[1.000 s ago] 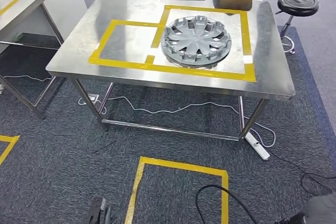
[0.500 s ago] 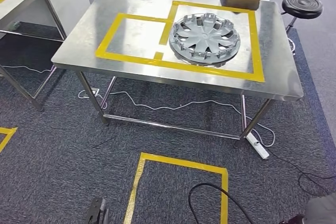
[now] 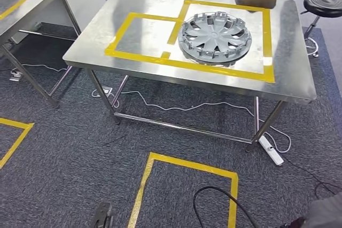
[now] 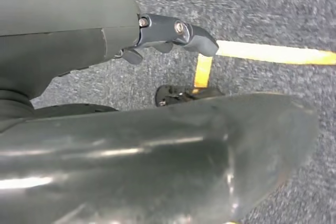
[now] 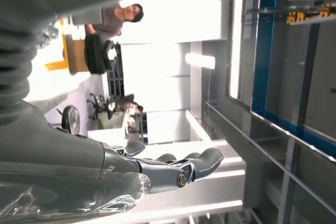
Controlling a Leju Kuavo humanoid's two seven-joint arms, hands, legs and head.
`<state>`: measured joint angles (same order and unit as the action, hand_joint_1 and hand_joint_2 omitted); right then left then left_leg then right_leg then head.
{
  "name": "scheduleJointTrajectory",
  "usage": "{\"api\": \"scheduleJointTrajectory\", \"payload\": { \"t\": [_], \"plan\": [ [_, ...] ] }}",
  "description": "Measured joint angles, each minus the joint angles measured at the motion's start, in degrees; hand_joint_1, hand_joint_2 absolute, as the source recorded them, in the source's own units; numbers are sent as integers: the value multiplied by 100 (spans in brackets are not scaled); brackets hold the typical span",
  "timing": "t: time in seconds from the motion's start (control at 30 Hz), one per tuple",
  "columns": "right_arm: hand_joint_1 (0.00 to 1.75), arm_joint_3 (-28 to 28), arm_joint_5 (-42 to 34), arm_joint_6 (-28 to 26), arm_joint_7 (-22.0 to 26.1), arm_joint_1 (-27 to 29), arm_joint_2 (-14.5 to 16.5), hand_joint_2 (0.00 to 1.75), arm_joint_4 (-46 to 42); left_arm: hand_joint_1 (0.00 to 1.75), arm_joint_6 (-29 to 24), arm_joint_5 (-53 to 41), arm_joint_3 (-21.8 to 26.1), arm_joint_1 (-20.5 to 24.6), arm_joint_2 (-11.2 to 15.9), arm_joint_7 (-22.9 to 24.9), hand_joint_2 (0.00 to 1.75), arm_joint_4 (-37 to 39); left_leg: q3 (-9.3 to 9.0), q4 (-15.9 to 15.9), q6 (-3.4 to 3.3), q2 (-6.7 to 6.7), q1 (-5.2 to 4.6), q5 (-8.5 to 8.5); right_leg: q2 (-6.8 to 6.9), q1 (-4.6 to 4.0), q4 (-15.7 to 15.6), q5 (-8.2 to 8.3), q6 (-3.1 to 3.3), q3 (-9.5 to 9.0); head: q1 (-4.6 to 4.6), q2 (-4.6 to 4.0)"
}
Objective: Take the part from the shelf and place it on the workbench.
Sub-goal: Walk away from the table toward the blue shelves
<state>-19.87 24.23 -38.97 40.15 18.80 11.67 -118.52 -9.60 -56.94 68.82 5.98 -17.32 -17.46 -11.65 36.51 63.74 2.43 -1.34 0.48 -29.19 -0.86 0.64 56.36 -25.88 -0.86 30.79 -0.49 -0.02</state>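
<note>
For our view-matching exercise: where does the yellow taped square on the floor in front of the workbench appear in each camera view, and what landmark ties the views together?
Head view: the yellow taped square lies low in the centre, on the floor nearer than the workbench.
Left wrist view: a strip and a corner of it lie just beyond the left hand.
Right wrist view: not in it; this camera faces shelving.
Shared landmark: the grey carpet under the tape.

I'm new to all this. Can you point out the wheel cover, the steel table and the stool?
wheel cover [image 3: 215, 37], head view, its hub.
steel table [image 3: 291, 68], head view, bare top.
stool [image 3: 324, 2], head view, its seat.
</note>
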Motion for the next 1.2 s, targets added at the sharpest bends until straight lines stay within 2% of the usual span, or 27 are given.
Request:
{"api": "scheduleJointTrajectory", "payload": {
  "t": [0.03, 0.07, 0.1, 0.13, 0.17, 0.23, 0.3, 0.37, 0.43, 0.47, 0.53, 0.57, 0.6, 0.63, 0.67, 0.73, 0.8, 0.83, 0.87, 0.9, 0.97, 1.03, 1.07, 1.1, 1.13, 1.17, 1.2],
  "plan": [
    [0, 0, 4, 0, 0, 9, 0, 175, 1, 0, -10, -2, -8, -2, 2, 10, 0, 0, 190, 408, 17, 36, 2, -183, 65, -6, 0, 3, 10, 11, -10, 0],
    [0, 0, 8, 0, 0, 17, 0, 175, 3, 0, -22, -4, -14, -7, 3, 23, 0, 0, 326, 711, 26, 53, 4, -283, 129, -12, 1, 5, 14, 18, -9, 0],
    [0, 0, 13, 0, 0, 23, 0, 175, 4, 0, -39, -5, -19, -15, 3, 36, 0, 0, 372, 834, 28, 60, 3, -279, 189, -16, 1, 6, 16, 22, -10, 0],
    [0, 0, 22, 0, 0, 26, 0, 175, 6, 0, -56, -7, -22, -21, 3, 50, 0, 0, 298, 718, 23, 76, 3, -163, 247, -17, 2, 7, 15, 20, -10, 0],
    [0, 0, 32, 0, 0, 27, 0, 175, 7, 0, -74, -7, -23, -24, 4, 60, 0, 0, 112, 387, 12, 122, 2, 30, 303, -18, 2, 4, 10, 12, -10, 0],
    [0, 0, 51, 0, 0, 32, 0, 175, 7, 0, -93, -9, -27, -12, 5, 68, 0, 0, -330, -424, -26, 382, -20, 346, 393, -43, 12, -11, -24, -2, -17, 0],
    [0, 0, 64, -1, 0, 41, 0, 175, 7, 0, -98, -12, -31, 7, 3, 71, 0, 0, -507, -810, -87, 543, -51, 419, 479, -82, 23, -24, -77, -5, -14, 0],
    [0, 0, 84, -1, 0, 44, 0, 175, 8, 0, -107, -13, -32, 3, 3, 72, 0, 0, -478, -835, -163, 439, -63, 423, 569, -84, 15, -32, -137, -20, -6, 0],
    [0, 0, 113, -1, 0, 45, 0, 175, 8, 0, -122, -12, -31, -8, 3, 73, 0, 0, -468, -847, -239, 325, -47, 453, 451, -62, 156, -160, -210, 25, 8, 0],
    [0, 0, 123, -1, 0, 49, 0, 175, 9, 0, -130, -11, -31, -5, 4, 74, 0, 0, -465, -853, -272, 263, -33, 472, 333, -53, 405, -321, -241, 129, 15, 0],
    [0, 1, 131, -1, 0, 56, -1, 175, 20, 0, -139, -10, -32, 2, 7, 74, 0, 0, -443, -851, -306, 139, -30, 489, 140, -46, 1191, -724, -267, 482, 33, 0],
    [0, 2, 130, -1, 0, 61, -2, 175, 28, 0, -143, -10, -32, 1, 9, 74, 0, 0, -433, -850, -312, 73, -32, 495, 116, -47, 1545, -858, -269, 650, 33, 0],
    [0, 2, 129, -1, 0, 63, -2, 175, 37, 0, -145, -10, -32, -4, 12, 74, 0, 0, -426, -848, -313, 5, -33, 500, 107, -46, 1725, -885, -267, 739, 33, 0],
    [0, 2, 129, -1, 0, 66, -2, 175, 44, 0, -147, -10, -31, -9, 14, 74, 0, 0, -424, -845, -309, -70, -32, 506, 101, -43, 1679, -798, -260, 720, 32, 0],
    [0, 2, 129, -1, 0, 66, -2, 175, 48, 0, -148, -10, -31, -12, 14, 74, 0, 0, -425, -841, -301, -150, -28, 512, 77, -35, 1415, -618, -250, 593, 33, 0],
    [0, 2, 130, -1, 0, 69, -2, 175, 50, 0, -149, -10, -31, -8, 12, 74, 0, 0, -416, -826, -263, -307, -29, 524, -137, 3, 585, -245, -240, 188, 33, 0],
    [0, 2, 114, -1, -1, 73, -2, 175, 55, 0, -151, -8, -31, -1, 14, 74, 0, 0, -376, -810, -199, -429, -32, 549, -335, 27, 109, -122, -213, -32, 29, 1],
    [0, 2, 96, -1, -1, 74, -2, 175, 63, 0, -153, -5, -31, -5, 17, 74, 0, 0, -349, -810, -160, -479, -26, 568, -347, 19, 71, -137, -184, -43, 27, 1],
    [0, 2, 63, 0, -2, 71, -2, 175, 77, 0, -155, -3, -31, -13, 21, 74, 0, 0, -325, -818, -120, -532, -11, 590, -295, 9, 74, -121, -143, -38, 26, 1],
    [0, 2, 23, 1, -10, 66, -2, 175, 97, 0, -156, -1, -31, -23, 22, 73, 0, 0, -306, -814, -86, -521, -4, 590, -234, 5, 69, -104, -100, -41, 28, 0],
    [0, 8, -51, 2, -48, 64, -2, 175, 155, 0, -156, 8, -31, -27, 21, 70, 0, 0, -177, -570, -30, -303, -15, 416, -93, 13, 45, -73, -19, -42, -14, 0],
    [0, 42, -16, 2, -95, 79, 0, 175, 249, 0, -155, 32, -30, -14, 21, 63, 0, 0, 150, 126, 7, -21, -25, 25, 63, 0, 38, -70, 22, -31, -59, 0],
    [0, 69, 4, 2, -136, 88, 1, 175, 311, 0, -155, 46, -30, -13, 23, 58, 0, 0, 328, 510, 20, 30, -21, -138, 145, -8, 39, -71, 28, -24, -61, 0],
    [0, 98, -8, 2, -216, 93, 2, 175, 390, 0, -155, 58, -29, -17, 26, 53, 0, 0, 439, 764, 28, 52, -18, -208, 229, -13, 39, -72, 31, -20, -61, 0],
    [0, 127, -49, 2, -322, 89, 1, 175, 481, 0, -155, 66, -29, -24, 28, 50, 0, 0, 446, 808, 30, 64, -16, -167, 308, -15, 39, -74, 29, -18, -62, 0],
    [0, 156, -101, 2, -448, 77, 1, 175, 588, 0, -155, 68, -28, -32, 31, 48, 0, 0, 338, 627, 28, 89, -14, -30, 380, -14, 39, -76, 26, -20, -61, 0],
    [0, 192, -151, 2, -574, 56, 0, 175, 719, 0, -154, 65, -27, -35, 34, 48, 0, 0, 133, 270, 22, 160, -14, 159, 445, -14, 40, -81, 18, -27, -62, 0]
  ]
}}
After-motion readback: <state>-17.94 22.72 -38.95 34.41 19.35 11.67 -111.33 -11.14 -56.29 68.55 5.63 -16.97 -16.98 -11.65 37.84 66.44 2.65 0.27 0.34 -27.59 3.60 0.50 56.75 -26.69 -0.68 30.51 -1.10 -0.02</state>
